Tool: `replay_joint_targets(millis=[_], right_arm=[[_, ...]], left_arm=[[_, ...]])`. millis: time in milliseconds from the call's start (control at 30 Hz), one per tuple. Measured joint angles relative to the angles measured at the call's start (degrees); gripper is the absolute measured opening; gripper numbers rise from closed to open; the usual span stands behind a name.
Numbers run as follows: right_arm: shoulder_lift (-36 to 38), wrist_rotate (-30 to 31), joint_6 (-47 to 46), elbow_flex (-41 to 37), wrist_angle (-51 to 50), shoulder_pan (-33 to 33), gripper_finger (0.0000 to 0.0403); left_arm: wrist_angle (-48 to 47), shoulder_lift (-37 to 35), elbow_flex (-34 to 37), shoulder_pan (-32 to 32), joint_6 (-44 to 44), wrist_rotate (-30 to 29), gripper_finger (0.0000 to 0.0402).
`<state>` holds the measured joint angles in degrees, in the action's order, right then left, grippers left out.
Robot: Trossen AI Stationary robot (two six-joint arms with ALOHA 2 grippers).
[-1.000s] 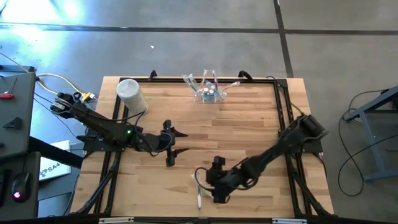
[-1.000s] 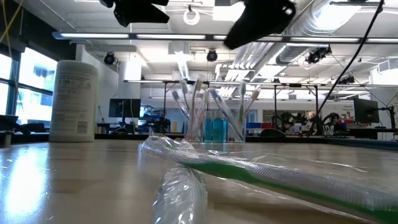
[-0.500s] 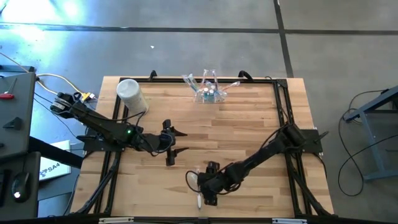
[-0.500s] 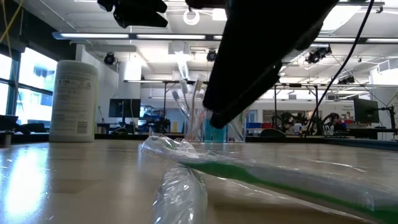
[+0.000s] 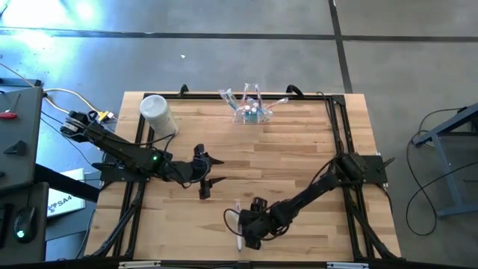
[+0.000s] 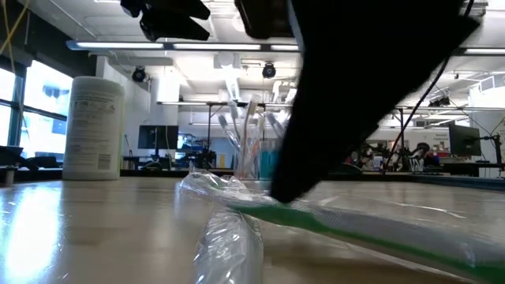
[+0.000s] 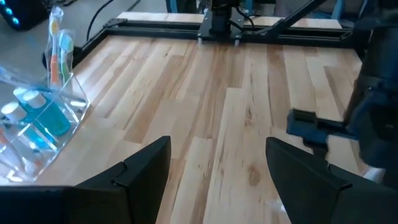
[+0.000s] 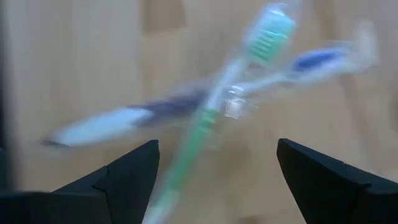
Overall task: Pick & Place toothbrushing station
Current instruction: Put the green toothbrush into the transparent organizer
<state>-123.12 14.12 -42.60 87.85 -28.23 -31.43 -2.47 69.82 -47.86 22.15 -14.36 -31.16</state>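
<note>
The toothbrushing station (image 5: 251,112), a clear plastic holder with several toothbrushes and blue bottles in it, stands at the table's far edge; it also shows in the left wrist view (image 7: 43,118) and in the low view (image 6: 251,158). My right gripper (image 5: 242,226) is open, low over two wrapped toothbrushes near the front edge. One is green (image 8: 205,124) and one is blue (image 8: 112,124); they lie crossed on the table, ahead of and between the fingers (image 8: 134,177). My left gripper (image 5: 207,173) is open and empty above the table's left middle, and it also shows in its own wrist view (image 7: 217,180).
A white canister (image 5: 157,113) stands at the far left corner, also seen in the low view (image 6: 93,126). The wrapped green toothbrush (image 6: 355,225) lies close to the low camera. Black rails (image 5: 337,127) frame the table. Bare wood lies between the arms and the station.
My right gripper has gone down and toward the table's near-left, over the wrapped toothbrushes, staying open. The toothbrushes and the station have stayed where they were.
</note>
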Motion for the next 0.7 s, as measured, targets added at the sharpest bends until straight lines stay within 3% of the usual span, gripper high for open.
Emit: replay_joint_targets(millis=[400,567,700], right_arm=[[-4.33,-1.29,-2.45,0.24,-0.58,0.39,0.0303],[-4.07,-1.63,-2.24,0.09,-1.29,0.51,0.0234],[-4.07,-1.89,-2.26,0.07,-2.14,0.86,0.0148]], left_arm=[[-4.43,0.02,0.02,0.02,-5.66,1.25,0.026],[-5.21,0.02,0.02,0.02,-7.54,2.81,0.026],[-5.53,0.02,0.02,0.02,-8.93,4.19,0.026]])
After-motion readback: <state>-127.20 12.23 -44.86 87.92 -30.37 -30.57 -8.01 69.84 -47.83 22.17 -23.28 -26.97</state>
